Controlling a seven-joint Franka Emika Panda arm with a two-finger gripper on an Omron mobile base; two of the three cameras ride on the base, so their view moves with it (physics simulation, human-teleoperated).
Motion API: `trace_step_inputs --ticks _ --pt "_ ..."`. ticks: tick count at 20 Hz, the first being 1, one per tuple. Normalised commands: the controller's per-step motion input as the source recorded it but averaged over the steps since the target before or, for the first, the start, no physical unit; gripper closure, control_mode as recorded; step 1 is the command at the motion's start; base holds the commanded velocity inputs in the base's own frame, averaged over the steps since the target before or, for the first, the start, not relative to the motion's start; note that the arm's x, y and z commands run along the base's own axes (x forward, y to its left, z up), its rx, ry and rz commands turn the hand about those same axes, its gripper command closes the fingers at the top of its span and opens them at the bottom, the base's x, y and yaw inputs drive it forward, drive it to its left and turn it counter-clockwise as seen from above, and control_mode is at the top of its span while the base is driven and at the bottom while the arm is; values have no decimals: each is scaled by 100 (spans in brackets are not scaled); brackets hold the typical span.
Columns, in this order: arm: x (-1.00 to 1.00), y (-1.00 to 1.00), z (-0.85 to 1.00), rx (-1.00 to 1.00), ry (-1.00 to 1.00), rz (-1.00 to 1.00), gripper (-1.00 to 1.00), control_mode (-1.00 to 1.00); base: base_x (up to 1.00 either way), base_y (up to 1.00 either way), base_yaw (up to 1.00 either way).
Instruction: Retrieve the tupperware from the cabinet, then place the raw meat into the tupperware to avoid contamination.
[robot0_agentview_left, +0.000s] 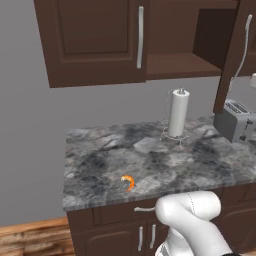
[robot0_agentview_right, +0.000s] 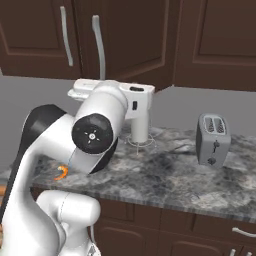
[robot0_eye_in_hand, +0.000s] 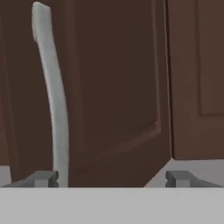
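Cabinet (robot0_agentview_left: 95, 40) hangs on the grey wall above the marble counter (robot0_agentview_left: 150, 155) in the left base view; its right door (robot0_agentview_left: 235, 55) stands swung open, exposing a bare shelf, while the left door is closed. Raw meat (robot0_agentview_left: 128, 182), a small orange shrimp, lies near the counter's front edge, well apart from the paper towel roll (robot0_agentview_left: 178, 112) standing farther back and the toaster (robot0_agentview_left: 234, 120) at the far right. In the right base view, the white arm blocks much of the counter; the shrimp (robot0_agentview_right: 61, 172) shows just past its elbow at the left, the toaster (robot0_agentview_right: 213, 139) stands to the right, and the open door's handle (robot0_agentview_right: 99, 45) rises above the hand. In the hand view, the gripper (robot0_eye_in_hand: 111, 178) faces the door (robot0_eye_in_hand: 113, 87), fingertips (robot0_eye_in_hand: 43, 178) spread wide and holding nothing, with the silver handle (robot0_eye_in_hand: 54, 105) just beside the left tip.
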Motion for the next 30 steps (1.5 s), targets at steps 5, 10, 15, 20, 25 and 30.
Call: trace_step_inputs --ticks 5,10,15,20,25,30 --pt "-84 21 -31 -14 2 7 -100 -100 0 0 0" --pt "-90 65 -46 -27 0 11 -100 -100 0 0 0" --pt "-86 75 -66 -33 0 11 -100 -100 0 0 0" --pt "-47 85 -66 -38 -1 6 -100 -100 0 0 0" --pt "-1 71 -5 -29 -22 0 -100 -100 0 0 0" --pt "8 62 -3 -28 -27 -1 -100 -100 0 0 0"
